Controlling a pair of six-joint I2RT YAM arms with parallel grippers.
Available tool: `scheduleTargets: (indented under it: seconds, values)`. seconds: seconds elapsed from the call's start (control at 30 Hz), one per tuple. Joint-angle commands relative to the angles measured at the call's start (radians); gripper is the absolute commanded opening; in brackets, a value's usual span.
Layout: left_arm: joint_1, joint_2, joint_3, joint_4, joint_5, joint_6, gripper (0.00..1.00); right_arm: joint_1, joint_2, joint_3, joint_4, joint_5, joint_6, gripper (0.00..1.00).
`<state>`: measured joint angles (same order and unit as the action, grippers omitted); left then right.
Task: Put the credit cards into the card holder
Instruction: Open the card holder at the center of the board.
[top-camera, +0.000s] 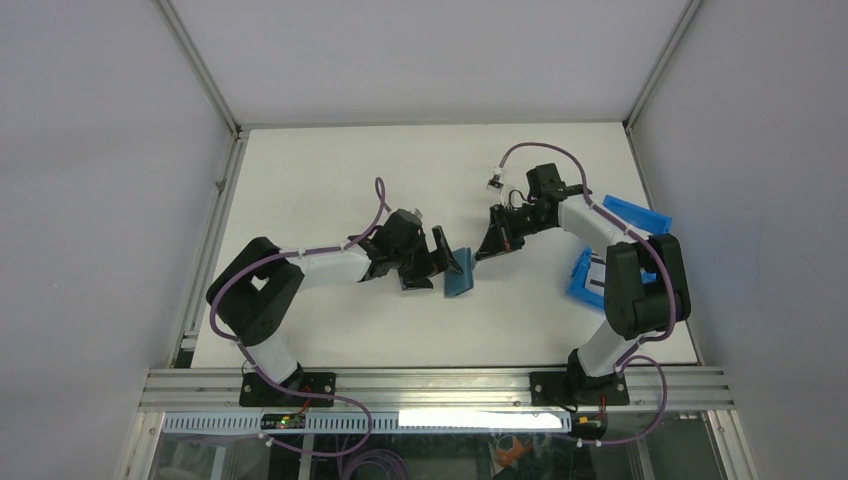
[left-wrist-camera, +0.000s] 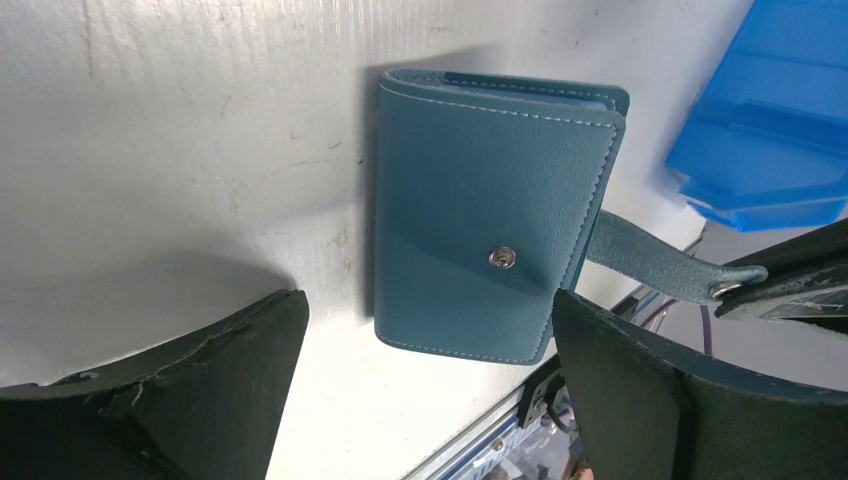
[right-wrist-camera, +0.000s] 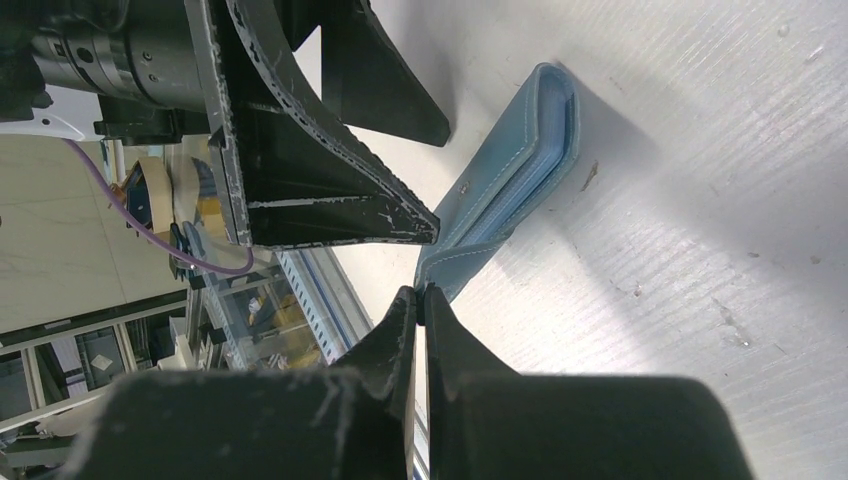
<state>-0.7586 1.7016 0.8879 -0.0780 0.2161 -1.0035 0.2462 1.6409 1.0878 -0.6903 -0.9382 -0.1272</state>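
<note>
The teal card holder (left-wrist-camera: 480, 210) hangs folded shut over the white table, its snap button (left-wrist-camera: 502, 258) uncovered. It also shows as a small teal patch (top-camera: 460, 276) between the two arms. My left gripper (left-wrist-camera: 425, 305) is open, one finger on each side of the holder's near end, touching nothing. The holder's strap tab (left-wrist-camera: 650, 262) sticks out sideways. My right gripper (right-wrist-camera: 420, 293) is shut on the end of that tab, with the card holder (right-wrist-camera: 525, 150) just beyond its tips. In the top view the right gripper (top-camera: 481, 254) sits right beside the left gripper (top-camera: 452, 263). The credit cards are in the blue bin.
A bright-blue plastic bin (top-camera: 634, 214) stands at the right of the table beside the right arm, and its corner (left-wrist-camera: 770, 120) shows in the left wrist view. The metal rail (top-camera: 430, 385) at the table's front edge runs well away from the holder.
</note>
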Motion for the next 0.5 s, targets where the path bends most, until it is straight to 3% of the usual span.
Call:
scheduleTargets:
  seconds: [0.0,0.23,0.47]
  values:
    - [-0.018,-0.039,0.031,-0.008,-0.002,0.044,0.99,-0.003,-0.037,0.007,0.038,-0.044,0.017,0.00]
    - [-0.028,-0.060,0.033,0.050,0.006,0.046,0.99,-0.002,-0.043,0.006,0.042,-0.060,0.022,0.00]
    - [-0.041,-0.047,0.091,-0.079,-0.058,0.059,0.99,-0.002,-0.046,0.004,0.041,-0.058,0.023,0.00]
